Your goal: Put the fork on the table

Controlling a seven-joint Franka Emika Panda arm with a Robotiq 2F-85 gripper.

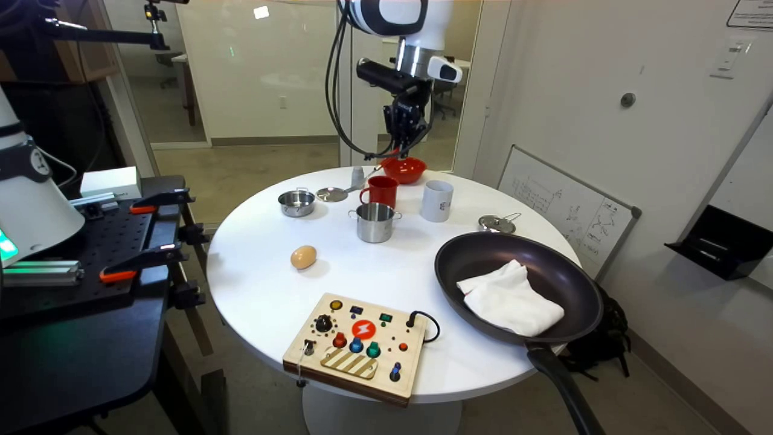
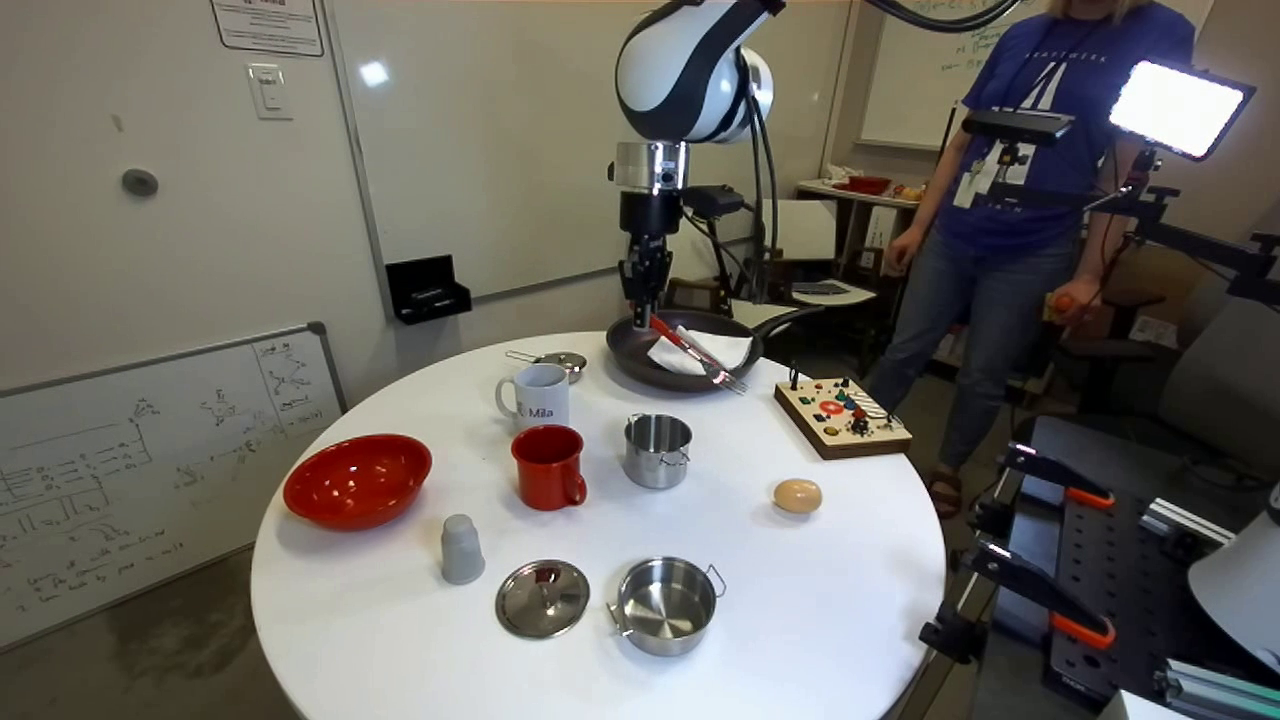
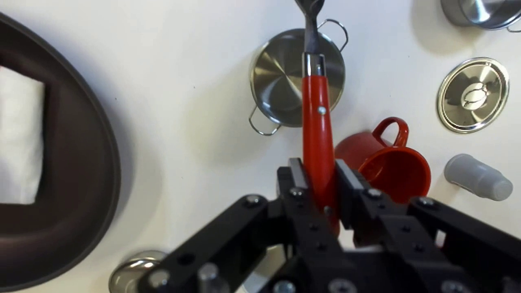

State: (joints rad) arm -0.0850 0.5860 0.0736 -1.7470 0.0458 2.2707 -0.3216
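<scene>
While one robot arm [image 2: 690, 85] is hanging over one round white tabletop [image 2: 820, 605], its gripper [image 3: 319, 171] is holding one fork [image 3: 315, 97] in the air, the two jaws clamping the red handle [image 3: 317, 136] from both sides. In the wrist view, the fork's metal end is pointing to 12 o'clock and passing in front of one deep steel pot [image 3: 276, 79]; in an exterior view, the tines [image 2: 733, 381] are pointing toward 4 o'clock.

With that view's far tabletop edge as 12, one dark frying pan [image 2: 655, 374] is resting at 1, with one folded white cloth [image 2: 728, 347] lying inside. One wooden box [image 2: 842, 418] is sitting at 2, and one brown egg [image 2: 798, 496] is lying at 3. One shallow steel pot [image 2: 667, 605] is standing at 5, one round steel lid [image 2: 543, 600] is lying at 7, one small grey piece [image 2: 461, 552] is standing near 8, and one red bowl [image 2: 355, 512] is resting at 9. One white mug [image 2: 542, 392] and one red mug [image 2: 545, 480] are standing toward 11. One small wire-handled steel item [image 2: 567, 365] is lying between 11 and 12. The deep steel pot is standing near the middle, toward 1.
</scene>
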